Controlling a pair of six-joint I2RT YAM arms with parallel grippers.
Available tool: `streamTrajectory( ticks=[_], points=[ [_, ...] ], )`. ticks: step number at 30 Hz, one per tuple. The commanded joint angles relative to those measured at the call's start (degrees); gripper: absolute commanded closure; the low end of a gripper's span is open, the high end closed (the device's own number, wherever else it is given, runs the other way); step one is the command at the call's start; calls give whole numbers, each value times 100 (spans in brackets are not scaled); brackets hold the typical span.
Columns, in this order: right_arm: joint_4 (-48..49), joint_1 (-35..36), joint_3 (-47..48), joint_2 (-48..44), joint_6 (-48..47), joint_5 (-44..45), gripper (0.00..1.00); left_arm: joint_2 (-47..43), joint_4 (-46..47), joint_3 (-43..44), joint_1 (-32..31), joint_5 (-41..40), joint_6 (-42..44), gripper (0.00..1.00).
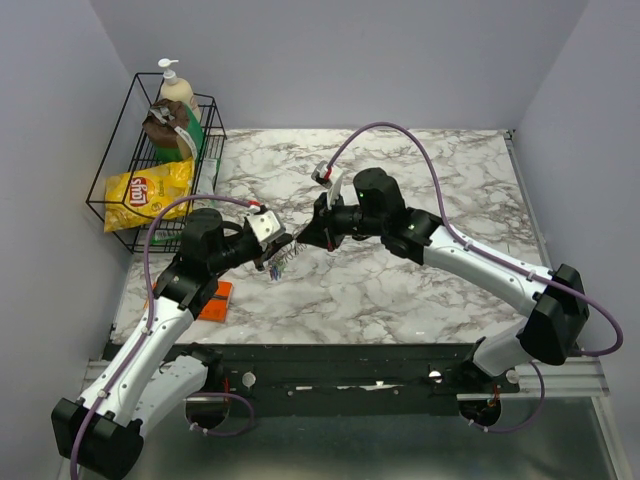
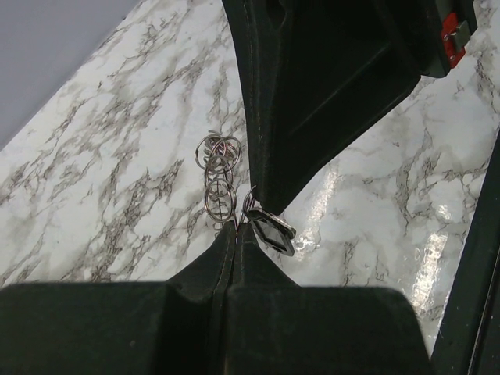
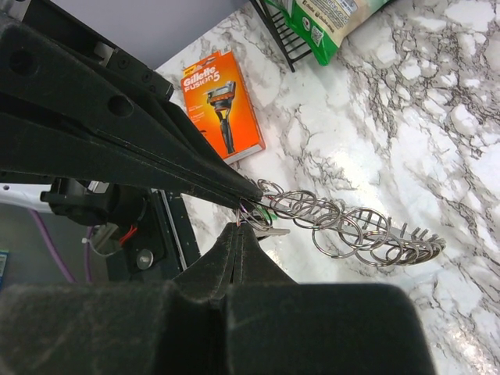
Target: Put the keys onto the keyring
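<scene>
Both arms met above the middle of the marble desk (image 1: 400, 290), pincer tips almost touching. I read the left pincer (image 2: 237, 231) as fully closed on one end of the keyring (image 2: 219, 176), a string of silvery wire loops that hung from its tips. The right pincer (image 3: 238, 231) was likewise pressed shut, its tips at a flat key (image 2: 272, 231) at that same end, though I could not tell whether it gripped the key.
</scene>
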Motion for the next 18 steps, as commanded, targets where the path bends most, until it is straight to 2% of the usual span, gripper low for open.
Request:
streamTrajectory(
  ticks=[1, 18],
  points=[
    [-146, 36, 191, 77, 23, 234, 100, -152, 60, 258, -66, -46, 63, 100],
    [-198, 36, 59, -11, 67, 585, 100, -345, -63, 241, -92, -28, 72, 100]
  ],
)
